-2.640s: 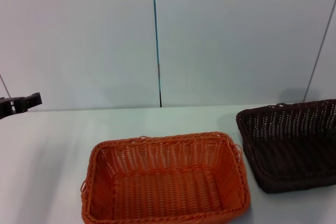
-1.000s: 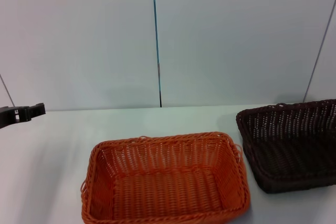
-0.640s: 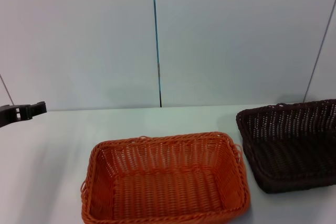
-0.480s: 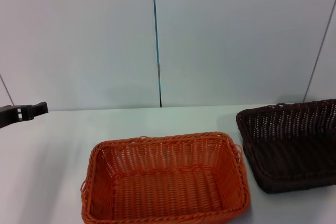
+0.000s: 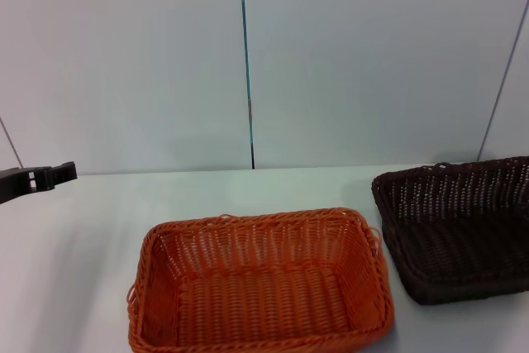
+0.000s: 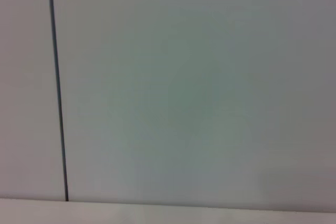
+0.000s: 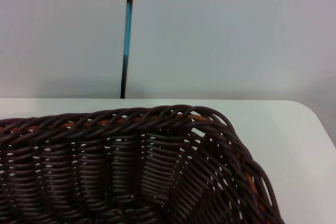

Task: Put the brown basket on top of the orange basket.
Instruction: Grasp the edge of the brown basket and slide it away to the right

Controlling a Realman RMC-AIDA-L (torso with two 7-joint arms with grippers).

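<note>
The orange basket [image 5: 260, 219] stands on the white table, low in the middle of the head view, its inside holding nothing. To its right the brown basket [image 5: 463, 200] rests on the table, cut off by the picture's edge and apart from the orange one. The right wrist view looks down at a corner of the brown basket [image 7: 136, 171] from close by, with none of the right gripper showing. My left gripper [image 5: 41, 178] juts in at the far left edge, above the table and well away from both baskets.
The white table [image 5: 99, 221] ends at a pale wall with a dark vertical seam [image 5: 246, 64] behind the baskets. The left wrist view takes in only that wall [image 6: 199, 87] and a strip of table edge.
The left gripper has edged slightly to the right and levelled out at the left edge. Neither basket has moved.
</note>
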